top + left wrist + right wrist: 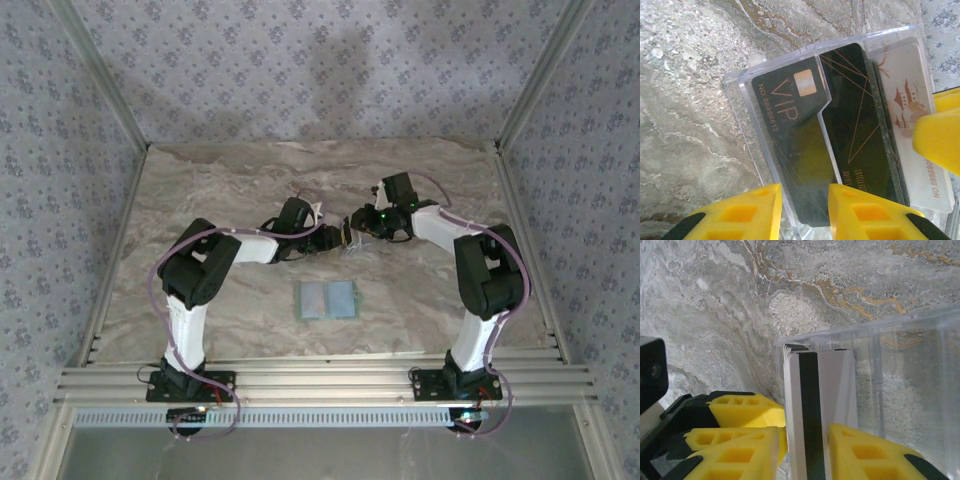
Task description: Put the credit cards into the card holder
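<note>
Top external view: two arms reach inward over the marbled table [200, 200]. From the left comes the left gripper [338, 238], and just beside it from the right the right gripper [361, 228], the pair meeting tip to tip near the table's middle. Nearer the bases, between the arms and apart from both grippers, lies the one card holder [328, 299], spread flat with its two panels, one pinkish-grey and one light blue, side by side.

Left wrist view: one clear case [755, 115] stands tilted with the credit cards [840, 125] inside. Three faces can be counted: a black VIP card [790, 130] on the left, a second black card [860, 115] with thin gold lines in the middle, and a white card [905, 90] with a red pagoda drawing on the right. The left gripper's two yellow fingers [755, 210] are closed on the case's near end. One yellow finger [940, 140] of the right gripper presses in at the right edge.

Right wrist view: the left gripper's yellow fingers sit at the left, against the case. The right gripper's two fingers [865, 455] clamp the card stack, whose facing card is white with one black stripe. Further card edges show behind it, too tightly packed to count.
</note>
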You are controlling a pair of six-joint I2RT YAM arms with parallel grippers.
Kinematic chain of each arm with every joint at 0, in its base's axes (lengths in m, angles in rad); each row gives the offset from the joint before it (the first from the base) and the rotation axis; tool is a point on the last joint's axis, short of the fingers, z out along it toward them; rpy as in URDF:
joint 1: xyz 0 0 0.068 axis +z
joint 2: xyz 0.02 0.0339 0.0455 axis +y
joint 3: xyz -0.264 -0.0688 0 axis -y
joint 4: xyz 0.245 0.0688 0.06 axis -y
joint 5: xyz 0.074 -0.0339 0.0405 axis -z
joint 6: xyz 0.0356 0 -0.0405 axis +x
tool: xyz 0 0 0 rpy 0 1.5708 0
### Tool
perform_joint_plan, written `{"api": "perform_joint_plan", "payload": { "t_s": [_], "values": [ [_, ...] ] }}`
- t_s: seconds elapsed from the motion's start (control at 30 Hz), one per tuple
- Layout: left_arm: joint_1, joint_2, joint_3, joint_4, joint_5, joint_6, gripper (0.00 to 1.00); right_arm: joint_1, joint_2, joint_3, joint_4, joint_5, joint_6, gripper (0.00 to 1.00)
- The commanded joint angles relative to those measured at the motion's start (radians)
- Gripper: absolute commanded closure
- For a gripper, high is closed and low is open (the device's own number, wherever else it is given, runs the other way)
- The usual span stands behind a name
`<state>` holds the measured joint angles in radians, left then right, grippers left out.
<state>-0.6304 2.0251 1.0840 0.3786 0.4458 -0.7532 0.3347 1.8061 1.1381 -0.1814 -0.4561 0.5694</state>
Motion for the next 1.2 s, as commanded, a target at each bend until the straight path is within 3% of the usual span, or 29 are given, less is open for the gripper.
{"api": "perform_joint_plan", "payload": {
  "t_s": [0.0, 0.4, 0.7, 0.9, 1.17],
  "values": [
    [-0.011, 0.032, 0.023, 0.013, 0.001, -0.004, 0.70, 0.009, -0.030, -0.021, -0.007, -0.095, 0.027, 0.69],
    [-0.012, 0.035, 0.023, 0.013, 0.001, -0.004, 0.70, 0.004, -0.047, -0.030, -0.003, -0.095, 0.030, 0.78],
    [-0.012, 0.029, 0.024, 0.007, -0.001, -0.001, 0.71, -0.001, -0.106, -0.045, -0.063, 0.015, 0.018, 0.85],
    [-0.008, -0.026, 0.010, -0.026, -0.021, 0.024, 0.71, -0.002, -0.111, -0.041, -0.112, 0.103, 0.004, 1.00],
    [-0.029, -0.132, -0.001, -0.072, -0.034, 0.059, 0.71, -0.003, -0.138, -0.062, -0.121, 0.159, 0.009, 1.00]
  ]
}}
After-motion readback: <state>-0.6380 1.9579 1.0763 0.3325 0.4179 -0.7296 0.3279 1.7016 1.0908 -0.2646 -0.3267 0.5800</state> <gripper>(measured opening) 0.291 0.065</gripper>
